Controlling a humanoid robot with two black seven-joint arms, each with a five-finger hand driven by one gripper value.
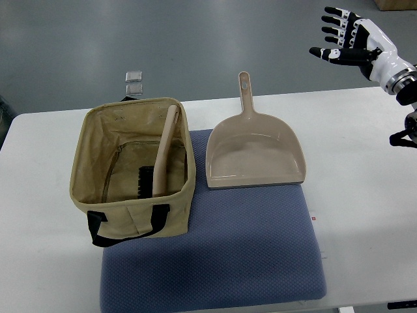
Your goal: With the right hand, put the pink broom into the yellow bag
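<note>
The pink broom stands inside the yellow bag, its black bristle head down on the bag floor and its pale handle leaning up toward twelve o'clock, the tip resting against the bag's far rim. It looks like a light, rigid plastic hand brush: the handle should be stiff and smooth, a little slippery, while the bristles give under pressure, so the sensible place to take hold would be the mid-handle rather than the head. Judged from how it lies, the placing looks already done. The bag itself is soft cloth with black straps and sits at the nine o'clock side of a blue mat; just beside it, toward three o'clock, lies a matching pink dustpan, handle pointing to twelve o'clock. The right hand hovers well apart from the broom, out at the two o'clock corner beyond the edge of the white table, fingers spread wide and holding nothing. No left hand shows.
</note>
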